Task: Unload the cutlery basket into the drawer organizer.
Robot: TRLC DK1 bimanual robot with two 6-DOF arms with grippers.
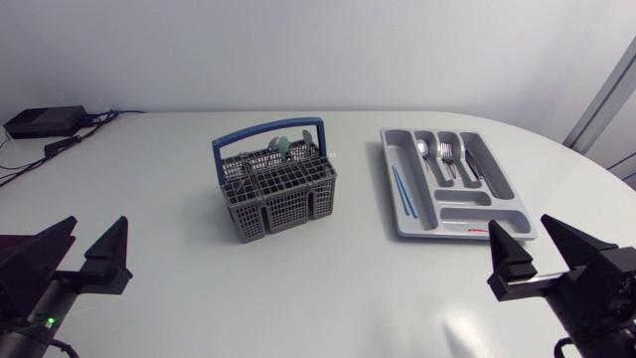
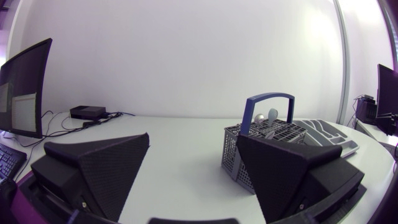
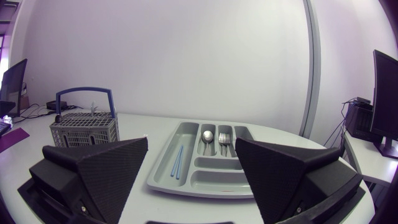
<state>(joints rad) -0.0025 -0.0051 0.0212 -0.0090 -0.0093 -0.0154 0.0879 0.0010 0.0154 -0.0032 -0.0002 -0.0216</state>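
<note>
Nearest edge of the table (image 1: 328, 298): the left end effector (image 1: 99, 227) and the right end effector (image 1: 519, 225) are held low. Each has its fingers spread wide, with nothing between them.

Further in, left of centre, one grey cutlery basket (image 1: 283, 194) is stood upright, with a blue handle (image 1: 268, 131). At least two rounded heads are counted above its rim, one pale green (image 1: 283, 145) and one metallic (image 2: 257, 118). Anything deeper is hidden by the grid.

To its right, well apart, one drawer organizer (image 1: 403, 225) is laid flat. Counted in it:
- two blue sticks (image 1: 401, 191)
- one spoon (image 1: 424, 152)
- what are taken for two forks (image 3: 223, 140)
- one thin red item (image 1: 480, 231) at the near edge, not identified

The basket's pieces are judged light, stiff, smooth and apt to slip. A pinch across the projecting head or neck is advised, with a straight upward lift.
</note>
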